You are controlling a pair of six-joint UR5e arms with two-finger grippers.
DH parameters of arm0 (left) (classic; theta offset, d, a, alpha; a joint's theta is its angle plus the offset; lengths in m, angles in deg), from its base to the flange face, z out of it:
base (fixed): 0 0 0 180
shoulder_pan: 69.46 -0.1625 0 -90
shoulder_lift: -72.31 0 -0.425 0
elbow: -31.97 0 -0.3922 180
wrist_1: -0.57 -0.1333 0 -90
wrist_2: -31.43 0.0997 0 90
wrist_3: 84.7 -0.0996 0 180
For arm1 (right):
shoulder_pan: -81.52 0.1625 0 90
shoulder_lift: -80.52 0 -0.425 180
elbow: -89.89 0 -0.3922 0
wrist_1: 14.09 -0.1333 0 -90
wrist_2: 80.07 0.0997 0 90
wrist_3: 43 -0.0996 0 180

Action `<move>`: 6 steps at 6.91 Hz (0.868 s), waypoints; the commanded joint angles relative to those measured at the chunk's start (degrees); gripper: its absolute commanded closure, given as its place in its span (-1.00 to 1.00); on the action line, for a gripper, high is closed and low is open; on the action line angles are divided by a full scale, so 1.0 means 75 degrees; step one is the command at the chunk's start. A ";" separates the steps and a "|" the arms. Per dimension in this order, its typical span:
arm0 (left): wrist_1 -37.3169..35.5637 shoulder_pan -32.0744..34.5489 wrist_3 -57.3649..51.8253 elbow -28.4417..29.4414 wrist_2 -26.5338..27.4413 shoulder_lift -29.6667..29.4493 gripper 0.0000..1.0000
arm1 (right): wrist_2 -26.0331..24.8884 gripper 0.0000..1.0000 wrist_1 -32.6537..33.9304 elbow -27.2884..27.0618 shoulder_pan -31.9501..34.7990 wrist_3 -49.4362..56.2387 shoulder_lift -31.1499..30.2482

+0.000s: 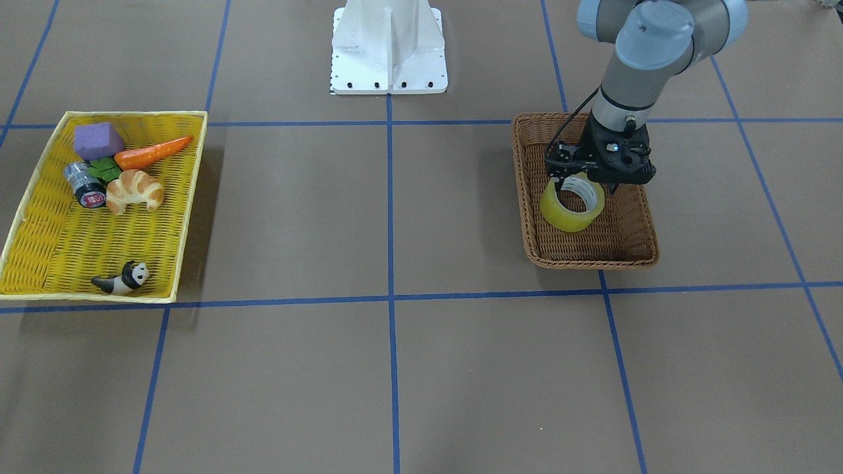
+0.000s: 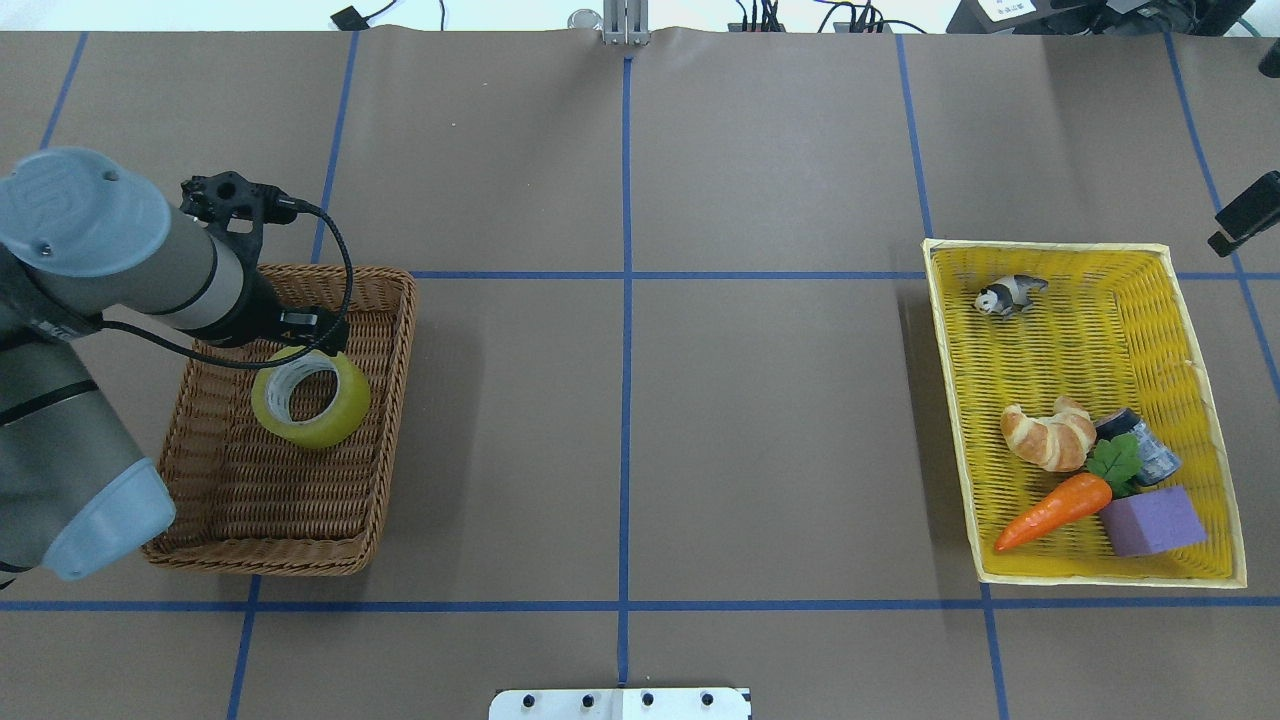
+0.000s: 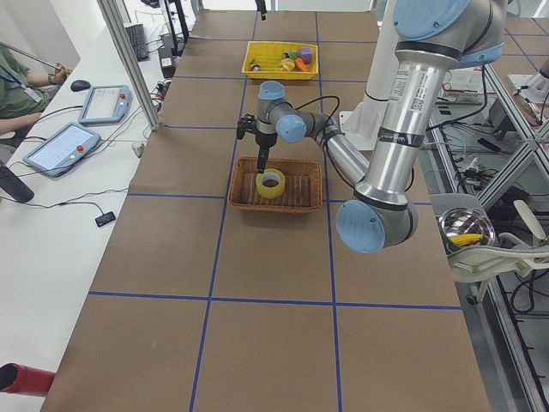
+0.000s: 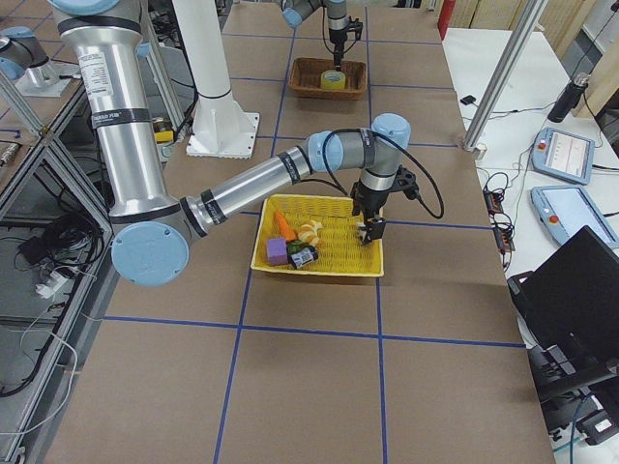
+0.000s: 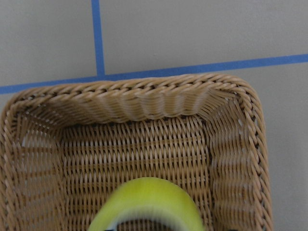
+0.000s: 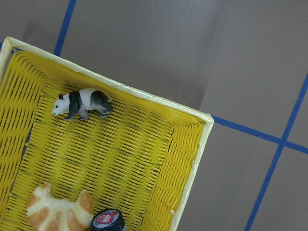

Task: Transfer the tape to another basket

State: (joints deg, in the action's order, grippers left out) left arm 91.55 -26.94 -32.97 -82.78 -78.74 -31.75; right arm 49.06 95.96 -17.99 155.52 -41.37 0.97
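The left arm's fingers (image 1: 558, 178) hover open above a wide roll of translucent yellow packing tape with a white core (image 1: 571, 209), which is inside a deep rectangular brown wicker basket (image 1: 593, 262) on the brown, blue-lined surface (image 1: 296, 217). The roll sits near the middle of the basket. Whether its lower edge touches the woven floor cannot be told.

Well apart, at the other end of the surface, a shallow bright yellow woven tray (image 1: 191, 197) holds an orange toy carrot (image 1: 153, 153), a purple block (image 1: 97, 139), a croissant (image 1: 135, 189) and a small silver-black cylinder with a red label (image 1: 85, 184), all clustered at the tray's robot-side end. A black-and-white panda figurine (image 1: 122, 278) stands alone at the opposite end.

The right arm's fingers (image 4: 370, 232) hover over the tray's edge near the panda. They are spread wide.
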 commanded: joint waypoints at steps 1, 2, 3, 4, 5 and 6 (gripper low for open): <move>-0.0106 0.0840 -0.1135 -0.0891 -0.0145 0.0816 -0.96 | -0.0014 -1.00 -0.0061 0.0062 0.0081 0.0005 -0.0115; -0.0257 0.1693 -0.2176 -0.0918 -0.0784 0.1076 -0.96 | 0.0020 -1.00 -0.0061 0.0132 0.0221 0.0005 -0.0197; -0.0259 0.2595 -0.3498 -0.0837 -0.1220 0.1577 -0.96 | 0.0044 -1.00 -0.0061 0.0144 0.0338 0.0005 -0.0256; -0.0178 0.3404 -0.4427 -0.0593 -0.1561 0.2162 -0.96 | 0.0044 -1.00 -0.0049 0.0156 0.0397 0.0005 -0.0314; -0.0119 0.3946 -0.4843 -0.0115 -0.1947 0.2365 -0.97 | 0.0125 -1.00 -0.0060 0.0156 0.0514 0.0040 -0.0431; -0.0107 0.4346 -0.4963 0.0412 -0.2357 0.2379 -0.97 | 0.0335 -1.00 -0.0061 0.0156 0.0654 0.0330 -0.0536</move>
State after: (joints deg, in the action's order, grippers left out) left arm 90.48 1.19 -67.30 -83.90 -92.81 -15.13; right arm 50.20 95.53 -16.85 159.27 -40.59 -2.11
